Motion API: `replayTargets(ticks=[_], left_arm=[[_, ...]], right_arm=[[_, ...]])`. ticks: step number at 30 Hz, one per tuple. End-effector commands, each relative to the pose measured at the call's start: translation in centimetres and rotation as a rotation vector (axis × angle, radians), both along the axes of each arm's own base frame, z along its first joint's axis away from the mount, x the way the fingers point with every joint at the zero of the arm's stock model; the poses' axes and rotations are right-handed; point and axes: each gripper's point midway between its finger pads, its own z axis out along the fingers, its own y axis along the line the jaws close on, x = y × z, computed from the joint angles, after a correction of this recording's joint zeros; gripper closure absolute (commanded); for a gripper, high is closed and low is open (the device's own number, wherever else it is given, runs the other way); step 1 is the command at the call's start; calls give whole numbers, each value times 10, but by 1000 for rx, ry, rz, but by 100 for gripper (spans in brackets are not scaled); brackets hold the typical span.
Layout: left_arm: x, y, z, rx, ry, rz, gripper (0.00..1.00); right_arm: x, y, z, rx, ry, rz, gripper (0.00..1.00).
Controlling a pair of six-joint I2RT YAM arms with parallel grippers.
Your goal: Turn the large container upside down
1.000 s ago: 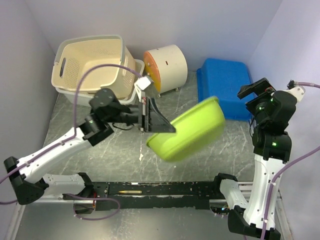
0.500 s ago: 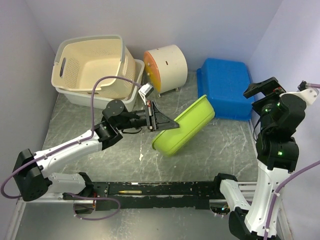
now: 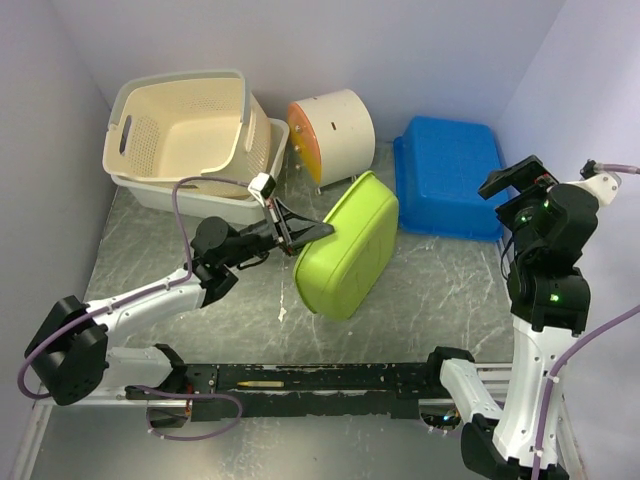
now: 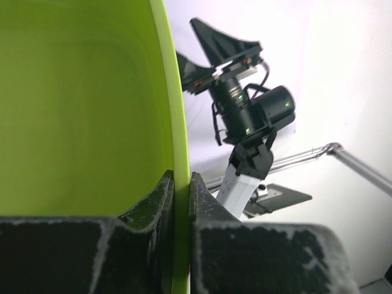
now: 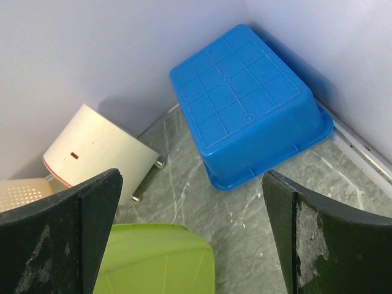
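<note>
Centre frame, tub [image 3: 348, 248] has swung from tilted-open to standing on edge, probably touching worktop [image 3: 430, 300]. Rim clamped in left jaws; right jaws wide open, idle. Flip roughly half done.

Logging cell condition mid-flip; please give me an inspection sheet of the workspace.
Surface: grey marbled table.
Job's things: green tub tipped steeply, base facing the top camera, not yet inverted.
Clutter: blue bin upside down; cream basket stacked in white tub; cream drum on its side.
Hands: left hand shut on the tub's rim; right hand open, empty, raised.
Cables: purple cable looped over left arm, another along right arm.
Surroundings: plain walls on three sides.
</note>
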Motion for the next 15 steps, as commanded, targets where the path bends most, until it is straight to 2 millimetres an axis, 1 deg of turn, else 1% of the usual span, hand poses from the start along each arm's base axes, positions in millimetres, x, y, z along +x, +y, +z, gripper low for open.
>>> replayTargets(ticks=[1, 4, 7, 9, 12, 15], left_arm=[[3, 24, 29, -199, 24, 44, 93], [10, 37, 20, -255, 89, 78, 93], [17, 47, 9, -270, 155, 125, 93], [20, 52, -2, -255, 201, 156, 93], [24, 60, -24, -201, 284, 215, 93], [24, 74, -44, -137, 354, 292, 93]], right_arm=[[7, 3, -5, -6, 2, 18, 0], [10, 4, -8, 0, 9, 28, 0], [11, 5, -11, 1, 13, 31, 0], [12, 5, -11, 2, 15, 34, 0], [13, 6, -12, 0, 16, 37, 0], [13, 7, -14, 3, 20, 39, 0]])
